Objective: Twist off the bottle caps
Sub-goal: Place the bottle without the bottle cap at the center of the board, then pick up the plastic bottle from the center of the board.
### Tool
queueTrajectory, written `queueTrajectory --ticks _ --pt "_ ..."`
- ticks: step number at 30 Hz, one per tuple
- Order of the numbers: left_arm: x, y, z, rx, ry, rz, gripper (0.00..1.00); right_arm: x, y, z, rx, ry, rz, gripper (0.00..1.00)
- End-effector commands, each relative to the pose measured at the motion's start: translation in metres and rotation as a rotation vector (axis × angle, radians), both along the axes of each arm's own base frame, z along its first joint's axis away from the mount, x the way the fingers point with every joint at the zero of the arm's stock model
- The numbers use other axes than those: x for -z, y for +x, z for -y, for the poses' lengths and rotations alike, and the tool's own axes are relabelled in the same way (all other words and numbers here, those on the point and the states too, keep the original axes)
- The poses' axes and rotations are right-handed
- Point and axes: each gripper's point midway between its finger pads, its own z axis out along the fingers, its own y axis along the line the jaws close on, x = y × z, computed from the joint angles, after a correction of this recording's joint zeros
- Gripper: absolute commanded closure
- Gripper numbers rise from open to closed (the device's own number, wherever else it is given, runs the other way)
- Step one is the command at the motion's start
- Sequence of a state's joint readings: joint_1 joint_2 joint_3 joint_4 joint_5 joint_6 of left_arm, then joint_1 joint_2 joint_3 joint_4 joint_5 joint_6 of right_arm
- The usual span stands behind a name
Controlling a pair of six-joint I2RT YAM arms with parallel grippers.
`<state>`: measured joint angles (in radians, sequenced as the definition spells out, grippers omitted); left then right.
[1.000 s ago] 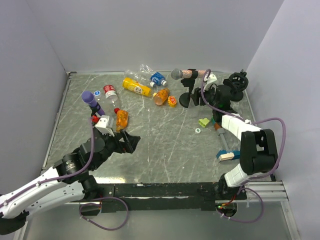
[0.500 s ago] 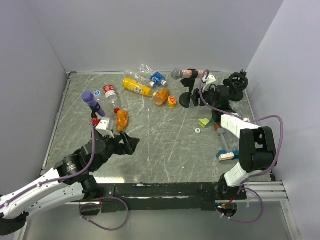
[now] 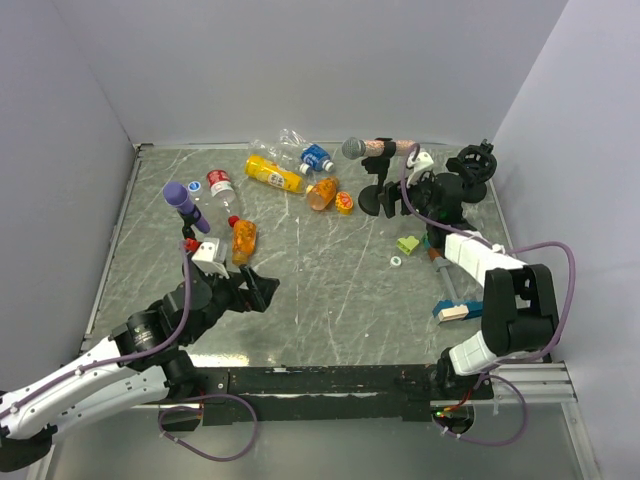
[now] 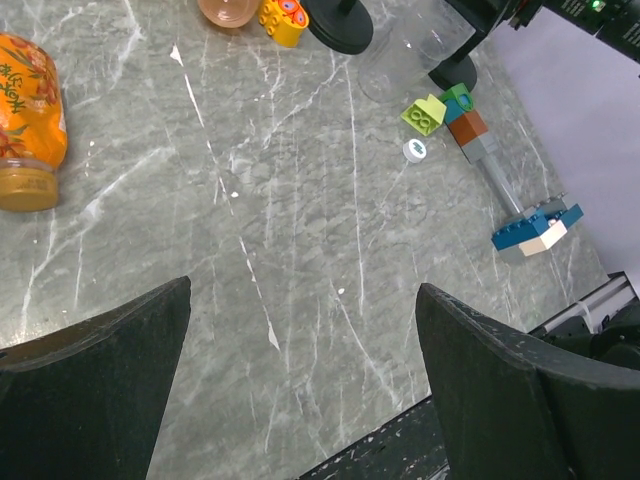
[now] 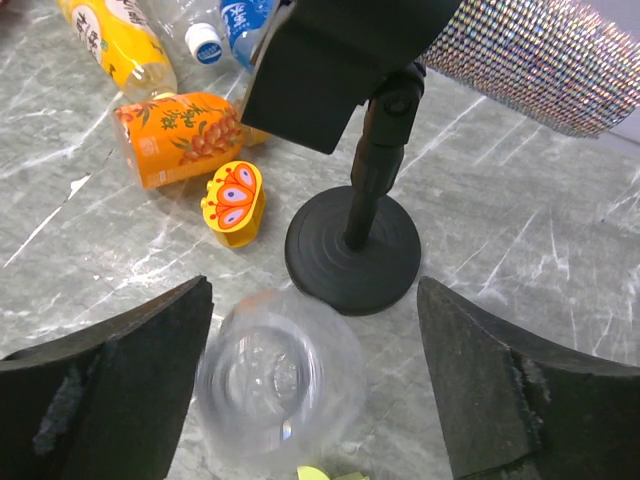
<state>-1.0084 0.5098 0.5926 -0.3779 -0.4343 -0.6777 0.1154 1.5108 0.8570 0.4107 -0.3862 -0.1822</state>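
Observation:
In the right wrist view a clear, capless bottle point(image 5: 280, 375) stands upright and blurred between my right gripper's point(image 5: 315, 290) open fingers; it is close to the left finger and apart from the right one. Beyond it lie a stubby orange bottle point(image 5: 175, 135), a yellow bottle point(image 5: 110, 40) and a blue-labelled bottle with a white cap point(image 5: 205, 42). From above, an orange bottle point(image 3: 243, 238) with an orange cap point(image 3: 233, 221) lies just beyond my left gripper point(image 3: 255, 288). That gripper point(image 4: 302, 290) hangs open over bare table, with nothing between its fingers.
A grey-headed microphone on a black stand point(image 5: 352, 250) is right behind the clear bottle, beside a yellow butterfly block point(image 5: 235, 203). A purple-headed microphone point(image 3: 178, 196) stands at the left. A yellow-green block point(image 3: 406, 244), a white ring point(image 3: 395, 262) and a brick stack point(image 3: 455, 310) lie at the right.
My right gripper's fingers have spread wide around the clear bottle. The left arm has barely shifted.

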Motion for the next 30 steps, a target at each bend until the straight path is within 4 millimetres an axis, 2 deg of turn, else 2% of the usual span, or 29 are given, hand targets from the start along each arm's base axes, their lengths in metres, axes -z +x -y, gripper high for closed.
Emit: queueTrajectory --ticks 1,13,19,24,27,30 --pt "-0.012 0.002 0.007 0.010 -0.048 0.015 0.03 -0.025 -0.008 -0.003 -0.025 -0.006 0.071 0.09" --pt "-0.020 0.001 0.014 0.046 -0.024 0.024 0.03 -0.053 -0.023 -0.002 -0.052 -0.025 0.108 0.06" --pt "-0.030 0.004 0.015 0.057 0.011 0.047 0.03 -0.083 -0.041 0.004 -0.064 -0.054 0.153 0.01" --pt "-0.044 0.014 0.016 0.041 0.059 0.070 0.04 -0.108 -0.068 0.013 -0.084 -0.078 0.171 0.01" --pt "-0.043 0.025 0.021 0.051 0.105 0.058 0.03 -0.120 -0.089 0.013 -0.116 -0.104 0.193 0.01" --pt "-0.041 0.042 0.024 0.071 0.137 0.033 0.03 -0.118 -0.114 0.015 -0.133 -0.123 0.156 0.01"
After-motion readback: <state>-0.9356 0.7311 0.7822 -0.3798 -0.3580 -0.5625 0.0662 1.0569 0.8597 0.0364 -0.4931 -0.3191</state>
